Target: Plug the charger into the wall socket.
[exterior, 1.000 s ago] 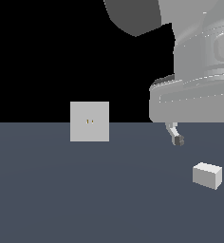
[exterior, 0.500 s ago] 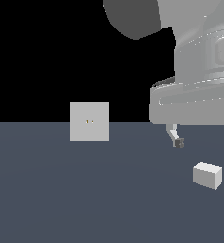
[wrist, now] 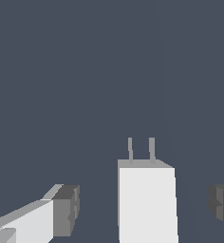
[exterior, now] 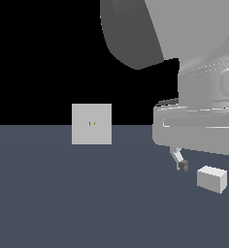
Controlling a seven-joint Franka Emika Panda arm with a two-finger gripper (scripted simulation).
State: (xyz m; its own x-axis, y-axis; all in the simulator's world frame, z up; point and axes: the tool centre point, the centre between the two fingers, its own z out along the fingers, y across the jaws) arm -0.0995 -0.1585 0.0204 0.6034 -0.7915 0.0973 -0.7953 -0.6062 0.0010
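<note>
The charger is a small off-white block lying on the dark floor at the exterior view's right. In the wrist view the charger shows two thin prongs pointing away from the camera. My gripper is open, with one finger on each side of the block and a gap to each; nothing is held. Only one dark fingertip shows in the exterior view, just beside the block. The wall socket is an upright light-grey plate with two tiny yellowish slots, well to the exterior view's left.
The arm's large grey body fills the upper right of the exterior view. The dark grey floor stretches between the socket and the charger.
The gripper has come down towards the floor, its fingertip now level with the top of the charger. Charger and socket have not moved.
</note>
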